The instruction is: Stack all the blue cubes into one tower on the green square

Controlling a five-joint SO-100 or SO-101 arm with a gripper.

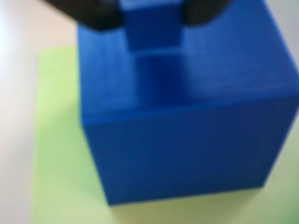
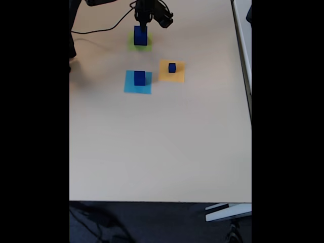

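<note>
The blue cubes are split three ways. The large cube (image 1: 187,121) sits on the green square (image 1: 56,140), at the far end of the counter (image 2: 162,147) in the fixed view. A small cube (image 1: 152,25) is just above or on its top face, pinched between the two dark fingers (image 1: 93,11) of the tool (image 1: 149,14), which is closed to the small cube's width and has hold of it. The wrist view is blurred, so whether the small cube already touches the large one cannot be told.

The relation that matters is vertical and centred: the held cube lies straight over the large cube's top, towards the far edge of that face rather than its middle as the wrist view shows it. The likely step is to set it down and let go, and a slight pull towards the centre would probably give a steadier seat.

Farther out, a mid-size cube (image 2: 139,77) stands on the light-blue square (image 2: 137,88), and a tiny cube (image 2: 172,67) on the orange square (image 2: 172,76). Both are nearer the camera than the tower (image 2: 140,35) in the fixed view and well apart from the tool, so the stacking is judged less than half done.
</note>
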